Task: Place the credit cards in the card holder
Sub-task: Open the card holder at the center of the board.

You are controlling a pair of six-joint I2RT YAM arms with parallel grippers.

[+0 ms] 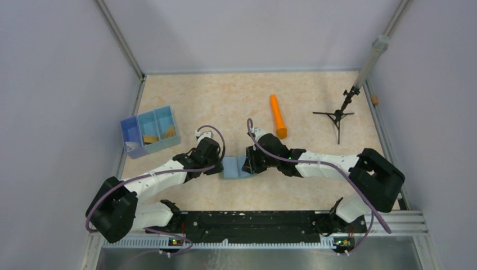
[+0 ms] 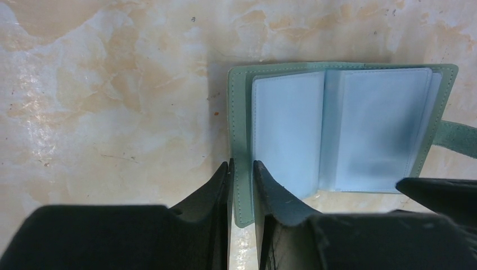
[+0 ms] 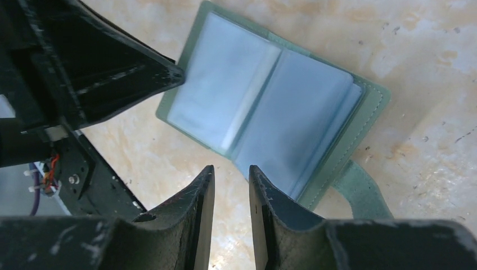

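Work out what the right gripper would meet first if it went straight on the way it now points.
Most likely the open card holder: the right gripper points at the near edge of its pale blue sleeves. Depth is unclear, so it might touch the table just short of it.

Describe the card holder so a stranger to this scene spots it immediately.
On the marbled table, look midway along the near side. The card holder lies open between the left gripper and the right gripper. Unlike the blue tray and orange cylinder farther back, it is grey-green outside with pale blue sleeves.
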